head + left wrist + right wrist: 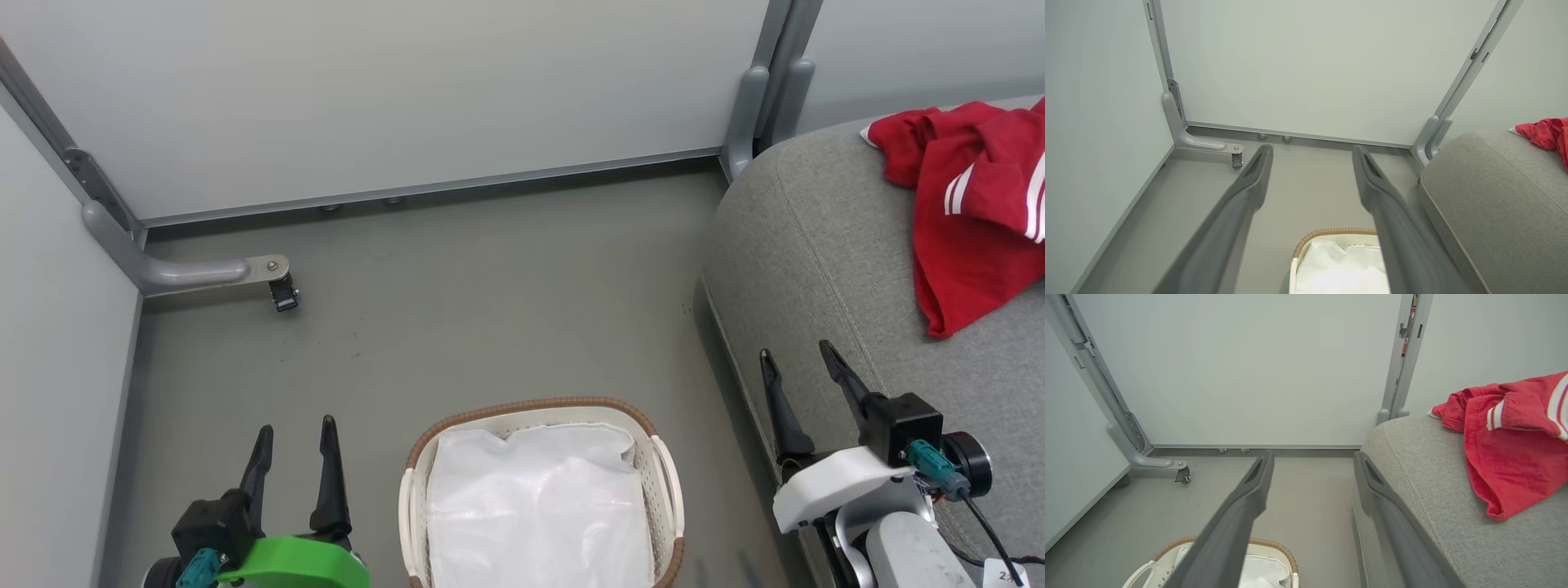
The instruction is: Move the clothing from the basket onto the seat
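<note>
The left end effector [296,425] hangs open above the floor [490,310], its two dark fingers parted and gripping nothing. Just to its right, between it and the right end effector [794,349], the basket [531,406] stands on the floor with a white liner [539,506] lying in it. The right end effector is also open and carries nothing, its fingers over the near rounded edge of the seat [816,245]. Farther ahead and to that end effector's right, the clothing [971,204] lies crumpled on the seat, well apart from the basket. Beyond the left end effector, a caster foot [284,292] stands before pale partition panels [408,98].
</note>
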`<state>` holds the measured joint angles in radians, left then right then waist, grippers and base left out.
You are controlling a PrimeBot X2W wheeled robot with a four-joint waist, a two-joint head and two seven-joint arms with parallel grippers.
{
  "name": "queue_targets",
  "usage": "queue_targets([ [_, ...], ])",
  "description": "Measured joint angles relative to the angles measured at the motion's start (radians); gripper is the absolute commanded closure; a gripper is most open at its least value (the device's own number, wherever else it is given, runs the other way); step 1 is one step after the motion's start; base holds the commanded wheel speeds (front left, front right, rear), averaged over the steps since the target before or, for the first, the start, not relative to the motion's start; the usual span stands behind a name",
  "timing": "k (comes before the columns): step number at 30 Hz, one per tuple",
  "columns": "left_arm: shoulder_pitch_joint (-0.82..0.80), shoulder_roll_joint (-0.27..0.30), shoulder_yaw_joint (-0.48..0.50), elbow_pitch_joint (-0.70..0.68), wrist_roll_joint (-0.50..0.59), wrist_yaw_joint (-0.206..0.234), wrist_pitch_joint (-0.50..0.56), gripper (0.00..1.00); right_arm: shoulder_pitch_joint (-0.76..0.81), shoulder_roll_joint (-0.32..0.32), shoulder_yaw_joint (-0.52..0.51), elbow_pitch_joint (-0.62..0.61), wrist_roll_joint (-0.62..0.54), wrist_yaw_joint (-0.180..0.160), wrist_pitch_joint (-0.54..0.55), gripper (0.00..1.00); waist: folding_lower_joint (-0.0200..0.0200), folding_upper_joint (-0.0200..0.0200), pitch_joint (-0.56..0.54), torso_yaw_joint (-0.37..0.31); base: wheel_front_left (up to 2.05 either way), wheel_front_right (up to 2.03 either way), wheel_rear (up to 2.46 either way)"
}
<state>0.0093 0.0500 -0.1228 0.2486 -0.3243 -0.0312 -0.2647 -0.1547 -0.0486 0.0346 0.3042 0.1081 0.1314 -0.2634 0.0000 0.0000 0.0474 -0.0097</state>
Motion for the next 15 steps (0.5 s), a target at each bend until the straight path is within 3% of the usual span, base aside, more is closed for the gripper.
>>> queue_targets([
  [1,0.000,0.000,-0.001,0.003,0.002,0.000,0.000,1.00,0.001,0.000,0.000,0.002,-0.001,0.000,0.000,1.00,0.0000,0.0001,0.000,0.000,0.00,0.00,0.00],
  [6,0.002,-0.001,-0.005,0.045,0.001,0.000,0.001,1.00,0.023,0.008,0.002,0.043,0.001,0.000,0.004,1.00,0.0000,0.0000,0.000,0.000,0.00,0.00,0.00],
  [15,0.002,-0.002,0.017,0.047,-0.148,-0.006,0.044,1.00,0.027,0.009,-0.016,0.043,0.172,0.000,0.049,1.00,0.0000,0.0000,-0.003,0.001,0.00,0.00,0.00],
])
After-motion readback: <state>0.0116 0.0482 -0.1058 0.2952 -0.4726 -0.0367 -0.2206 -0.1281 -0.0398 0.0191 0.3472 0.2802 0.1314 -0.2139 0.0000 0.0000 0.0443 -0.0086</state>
